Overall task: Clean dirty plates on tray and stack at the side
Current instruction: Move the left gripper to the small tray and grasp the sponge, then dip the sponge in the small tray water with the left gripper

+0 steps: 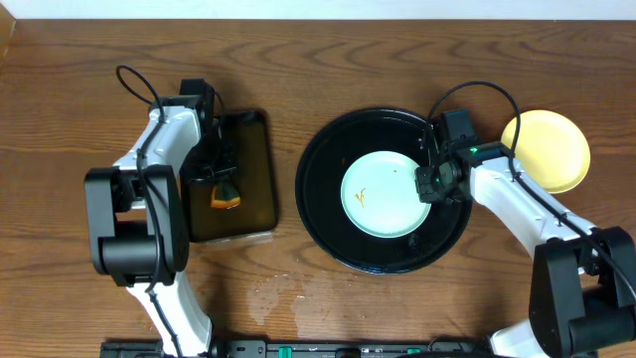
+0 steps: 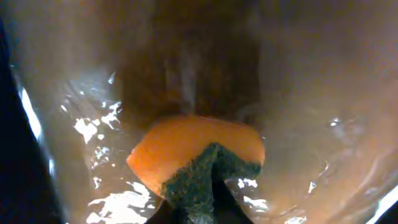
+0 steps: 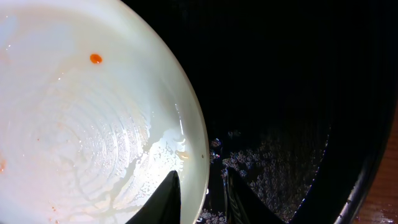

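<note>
On the tray [image 1: 318, 189], the rim of the plate [image 1: 383, 199], straddled by the right tool [image 3: 204, 199] (clamping not determinable), should be pinned before the sponge [image 2: 199, 149] clenched in the left tool [image 1: 223, 182] is applied.

Wooden table [image 1: 298, 60], dark brown grain. Toward left edge: dark rectangular tray [image 1: 260, 149], rounded corners. Centre-right: large round black tray [image 1: 310, 189], low rim. Near right edge, just beside round tray: pale yellow plate [image 1: 552, 149]. Toward near edge, centre-left: wet smears [image 1: 278, 293].
</note>
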